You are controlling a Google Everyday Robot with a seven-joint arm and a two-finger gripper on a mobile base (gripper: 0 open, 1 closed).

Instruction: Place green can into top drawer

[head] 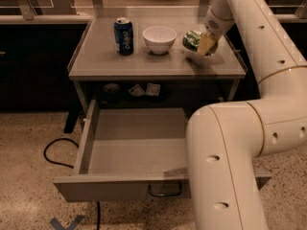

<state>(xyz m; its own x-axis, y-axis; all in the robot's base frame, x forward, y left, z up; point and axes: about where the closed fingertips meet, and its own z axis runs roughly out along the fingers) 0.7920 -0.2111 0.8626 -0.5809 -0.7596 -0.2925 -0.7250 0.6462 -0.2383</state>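
Note:
The green can [191, 40] is tilted on its side over the right part of the tabletop [144, 63], just right of the bowl. My gripper [203, 44] is shut on the can, its pale fingers [206, 44] covering the can's right end. The can looks slightly lifted off the surface. The top drawer [103, 188] is pulled wide open below the table, its grey inside bare and its curved handle [165, 192] at the front. My arm covers the drawer's right part.
A blue Pepsi can [123, 35] stands upright at the left of the tabletop and a white bowl [159, 39] at the middle. Small items [144, 90] lie on the shelf under the top. A black cable [53, 152] runs on the floor at the left.

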